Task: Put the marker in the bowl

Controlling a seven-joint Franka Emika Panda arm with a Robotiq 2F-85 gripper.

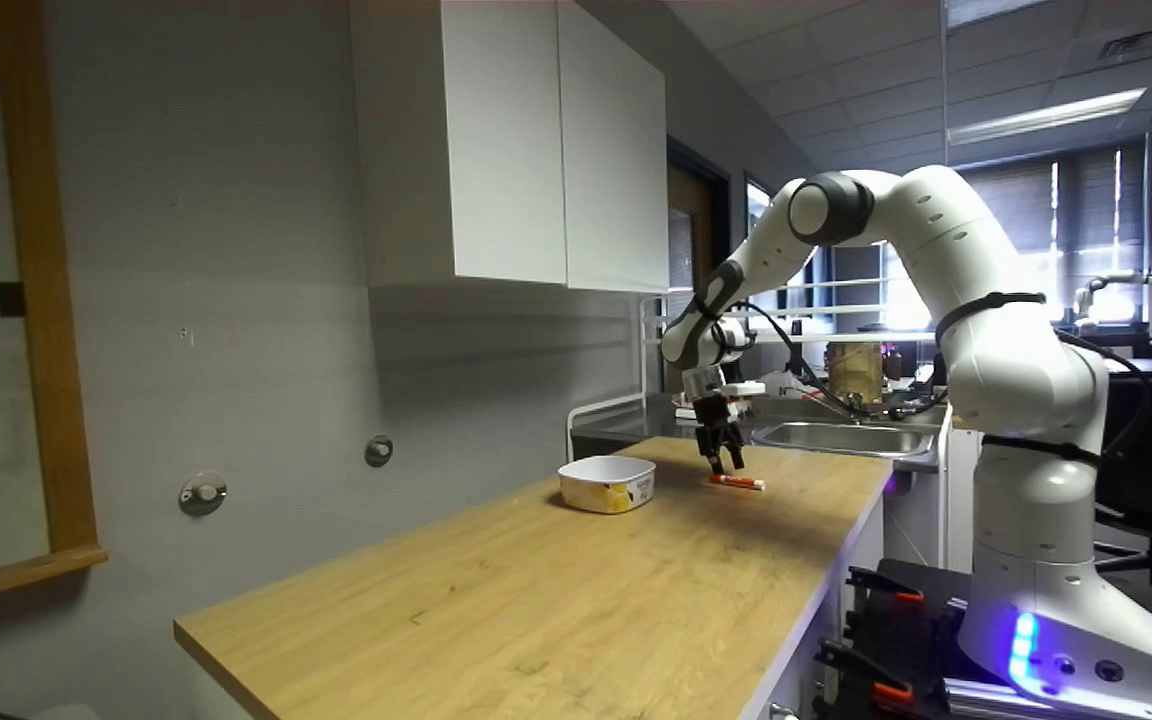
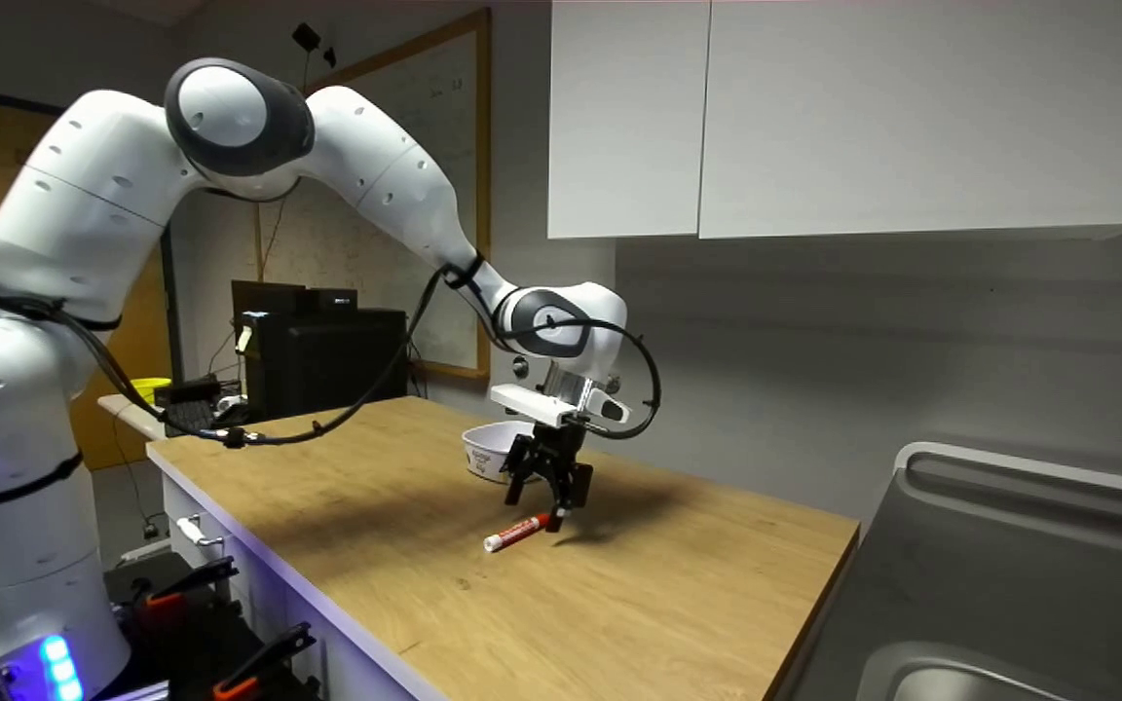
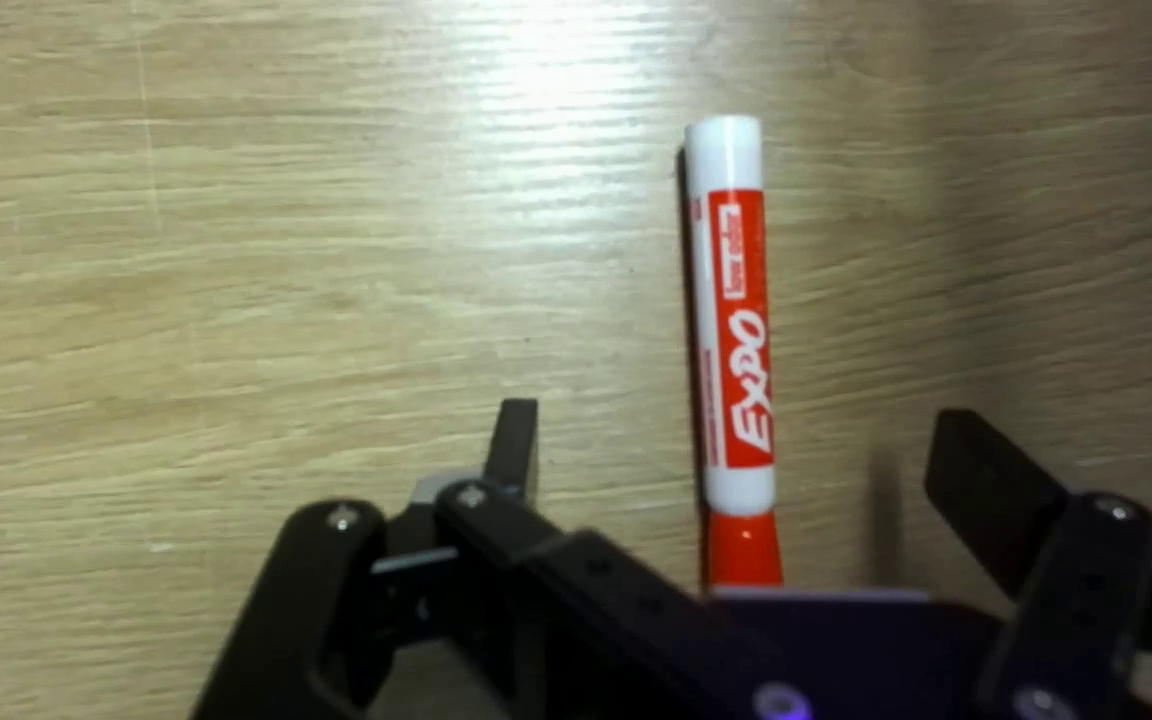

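Note:
The marker [image 1: 737, 482] is a red and white pen lying flat on the wooden tabletop; it also shows in an exterior view [image 2: 516, 534] and in the wrist view [image 3: 736, 330]. My gripper [image 3: 734, 415] is open, its fingers apart on either side of the marker and not touching it. The marker's red cap end is partly hidden behind the gripper's body in the wrist view. In both exterior views the gripper [image 1: 727, 466] [image 2: 534, 514] points down just above the table. The white bowl [image 1: 607, 490] [image 2: 490, 450] stands on the table near the wall, outside the wrist view.
The wooden table [image 1: 556, 600] runs along the wall. White cabinets [image 1: 556, 150] hang above it. A sink [image 1: 841, 437] and dark counter [image 2: 1009, 565] adjoin its end. A black computer [image 2: 322, 355] stands behind in an exterior view. A cable [image 2: 658, 380] loops beside the wrist.

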